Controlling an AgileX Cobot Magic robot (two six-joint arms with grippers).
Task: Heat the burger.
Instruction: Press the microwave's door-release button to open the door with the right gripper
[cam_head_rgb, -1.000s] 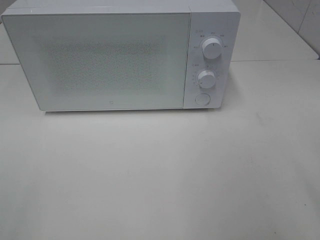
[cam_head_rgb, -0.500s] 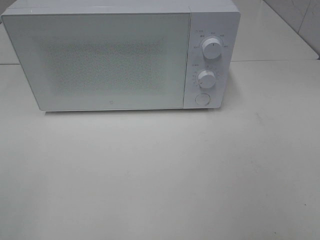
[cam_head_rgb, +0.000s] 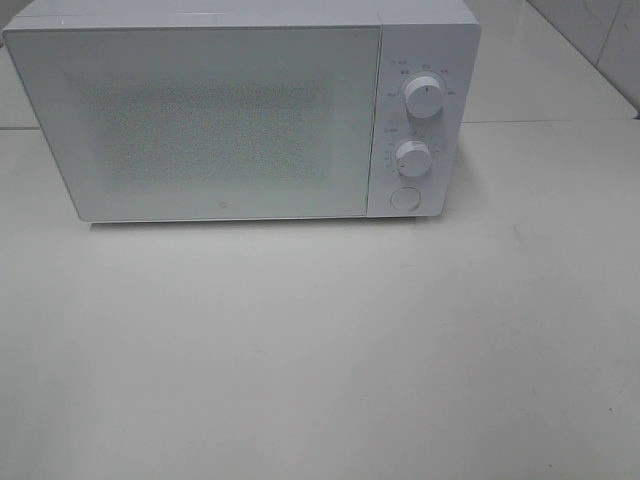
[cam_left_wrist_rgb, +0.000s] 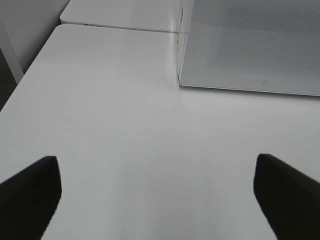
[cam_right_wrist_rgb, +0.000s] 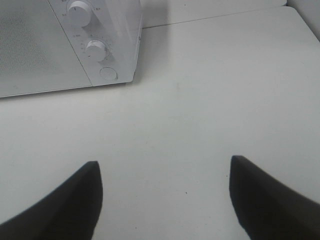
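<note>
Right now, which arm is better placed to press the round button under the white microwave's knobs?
Probably the right: the right tool, open and empty, faces the round white button on the white microwave. The left tool faces only its opposite side.

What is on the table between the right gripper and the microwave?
Nothing: the right wrist view shows bare table between the right gripper and the microwave.

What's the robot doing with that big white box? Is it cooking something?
Nothing is being handled right now. The white microwave sits on the table with its door shut. The left gripper and the right gripper both hang open above the table in front of it, holding nothing. No burger shows in any view.
</note>
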